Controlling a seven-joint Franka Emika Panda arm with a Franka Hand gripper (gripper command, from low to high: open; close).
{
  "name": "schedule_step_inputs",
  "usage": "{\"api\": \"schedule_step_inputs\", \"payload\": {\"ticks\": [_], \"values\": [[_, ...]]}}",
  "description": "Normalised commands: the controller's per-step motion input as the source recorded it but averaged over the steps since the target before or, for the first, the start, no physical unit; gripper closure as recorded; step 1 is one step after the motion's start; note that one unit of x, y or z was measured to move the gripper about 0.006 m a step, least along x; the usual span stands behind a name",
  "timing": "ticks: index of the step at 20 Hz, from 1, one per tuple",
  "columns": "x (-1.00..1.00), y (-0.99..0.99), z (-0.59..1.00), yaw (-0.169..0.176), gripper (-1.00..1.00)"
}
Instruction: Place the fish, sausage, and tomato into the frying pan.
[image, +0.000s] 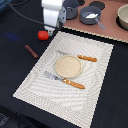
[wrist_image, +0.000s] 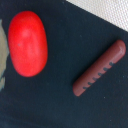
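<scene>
Furthest toward the exterior view's left, the sausage (image: 31, 51) lies flat on the dark tabletop (image: 15, 30), well clear of the arm. Next along sits the tomato (image: 43, 35), just off the corner of the woven placemat (image: 95, 75), with the gripper (image: 51, 31) hanging right above and beside it; whether the two touch I cannot say. In the wrist view the tomato (wrist_image: 28, 43) and the ridged sausage (wrist_image: 99, 68) lie apart on the dark surface, and no fingers show, so I cannot tell if the gripper is spread or closed.

In the middle of the placemat a tan plate (image: 67, 66) rests between a knife (image: 76, 56) and a fork (image: 64, 80), both with orange-brown handles. Beyond it, a brown board (image: 107, 25) carries the frying pan (image: 90, 16), and something white lies inside it, seemingly the fish (image: 90, 16), though it is too blurred to be sure. A deeper pot (image: 70, 9) is partly hidden behind the arm, and a bowl (image: 123, 16) is cut off at the right edge.
</scene>
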Motion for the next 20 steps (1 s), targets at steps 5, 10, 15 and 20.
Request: {"api": "schedule_step_inputs", "payload": {"ticks": [5,10,15,20], "values": [[-0.7,-0.42,-0.33,-0.159,-1.0],[-0.62,-0.36,-0.28,-0.193,-1.0],[-0.54,-0.4,-0.33,-0.165,-1.0],[-0.28,-0.19,-0.43,-0.122,-1.0]]}}
